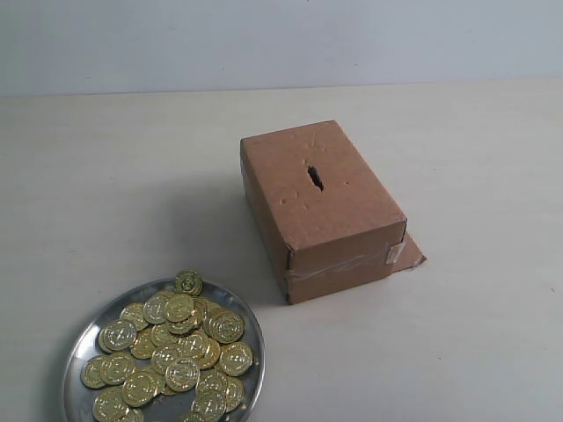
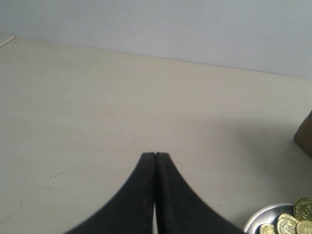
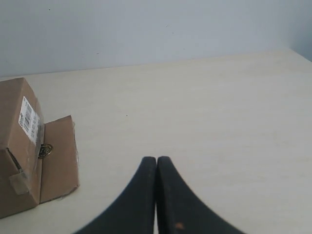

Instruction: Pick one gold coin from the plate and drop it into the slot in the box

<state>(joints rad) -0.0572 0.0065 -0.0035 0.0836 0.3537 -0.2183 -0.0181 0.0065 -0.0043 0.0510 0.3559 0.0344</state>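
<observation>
A round silver plate (image 1: 81, 345) at the front left holds several gold coins (image 1: 180, 338); its rim (image 2: 265, 214) and a few coins (image 2: 303, 208) show in the left wrist view. The brown cardboard box (image 1: 339, 215) stands mid-table with a dark ragged slot (image 1: 314, 177) in its top, clear tape on its near end and a flap (image 1: 412, 251) at its base. In the right wrist view the box (image 3: 14, 146) and its flap (image 3: 58, 156) appear. My left gripper (image 2: 155, 155) and right gripper (image 3: 156, 159) are both shut and empty over bare table. Neither shows in the exterior view.
The pale table (image 1: 457, 352) meets a light wall at the back. One gold coin (image 1: 187, 282) leans on the plate's far rim. A white barcode label (image 3: 29, 119) sits on the box side, with a gold coin on the flap below it.
</observation>
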